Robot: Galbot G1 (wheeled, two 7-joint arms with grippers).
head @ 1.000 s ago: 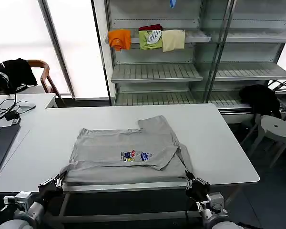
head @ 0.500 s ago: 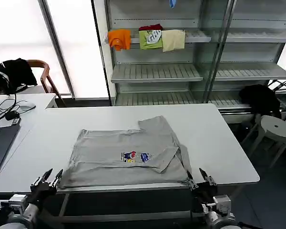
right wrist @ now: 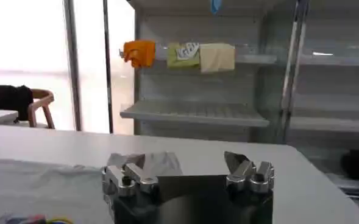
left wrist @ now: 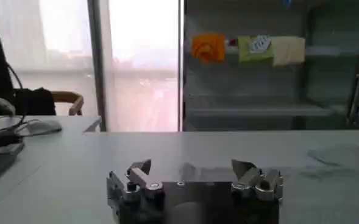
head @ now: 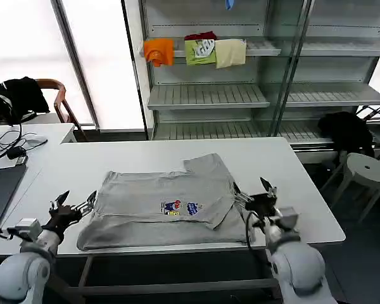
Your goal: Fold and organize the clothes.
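Lying flat on the white table (head: 285,183), the light grey shirt (head: 164,206) occupies the near middle of the tabletop, partly folded, with its small multicoloured chest print (head: 180,208) facing up. One sleeve or corner (head: 206,164) extends toward the far side, and a folded flap crosses the right part of the garment. The near hem runs just inside the near table edge.

Left gripper (head: 74,207) sits at the near left, just beside the shirt's left edge. Its jaws stand apart with nothing between them; whether a fingertip touches the cloth cannot be told. In the left wrist view the same gripper (left wrist: 192,172) shows its two fingers spread wide over bare tabletop, with no cloth in the gap; a patch of grey shirt (left wrist: 344,157) lies well off to one side.

Right gripper (head: 253,194) is at the shirt's right edge, near the folded flap. Its jaws are likewise apart and hold nothing. In the right wrist view this gripper (right wrist: 187,170) has its fingers spread, and the grey shirt (right wrist: 51,182) lies beside and beyond one finger; a raised fold of cloth (right wrist: 149,162) is seen past the gap rather than gripped in it.

Beyond the table stands a metal shelving unit (head: 206,95) carrying orange, green and cream folded garments (head: 196,52). A laptop (head: 0,190) rests on the table at the far left edge of the scene.
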